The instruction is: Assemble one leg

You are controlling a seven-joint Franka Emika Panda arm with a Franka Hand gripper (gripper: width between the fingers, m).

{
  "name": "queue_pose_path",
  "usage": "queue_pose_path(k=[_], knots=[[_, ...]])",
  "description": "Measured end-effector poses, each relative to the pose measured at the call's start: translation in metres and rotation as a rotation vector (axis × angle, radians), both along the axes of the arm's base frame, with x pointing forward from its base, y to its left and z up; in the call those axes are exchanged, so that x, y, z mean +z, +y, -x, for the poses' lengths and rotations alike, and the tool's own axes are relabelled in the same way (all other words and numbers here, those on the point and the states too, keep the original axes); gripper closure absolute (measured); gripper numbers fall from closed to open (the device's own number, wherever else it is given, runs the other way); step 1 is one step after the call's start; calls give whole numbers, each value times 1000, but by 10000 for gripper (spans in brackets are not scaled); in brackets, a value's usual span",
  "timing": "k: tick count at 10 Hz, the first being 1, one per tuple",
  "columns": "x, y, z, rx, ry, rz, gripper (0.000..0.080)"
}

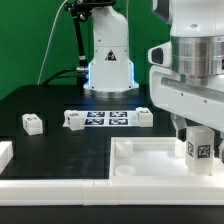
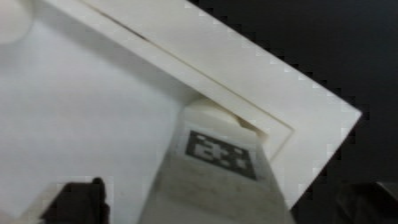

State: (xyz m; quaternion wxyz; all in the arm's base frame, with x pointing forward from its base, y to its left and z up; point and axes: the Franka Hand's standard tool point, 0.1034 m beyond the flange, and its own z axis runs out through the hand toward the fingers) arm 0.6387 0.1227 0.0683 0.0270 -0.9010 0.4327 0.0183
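Observation:
My gripper [image 1: 198, 148] is open around a leg [image 1: 199, 147], a stubby white block with a black-and-white tag facing the camera. The leg is upright over the large white panel [image 1: 140, 166], near the panel's corner on the exterior view's right. In the wrist view the leg [image 2: 224, 165] runs down between my dark fingers [image 2: 75, 202] to the panel's rimmed corner [image 2: 285, 120]. The leg's lower end touches the panel. Three more legs lie on the black table: one at the left [image 1: 32, 123], one [image 1: 74, 119] and one [image 1: 143, 117] at the marker board's ends.
The marker board [image 1: 106, 118] lies flat in the middle of the table. A white L-shaped rail [image 1: 12, 160] runs along the front left edge. The robot's base [image 1: 108, 60] stands behind, before a green backdrop.

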Motion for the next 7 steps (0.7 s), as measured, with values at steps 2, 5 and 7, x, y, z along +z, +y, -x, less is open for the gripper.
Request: queue_pose_path(k=[2, 5, 7], knots=[[-1, 4, 0, 214, -24, 1, 152], [-1, 7, 1, 477, -37, 16, 150], [1, 4, -2, 677, -45, 34, 150]])
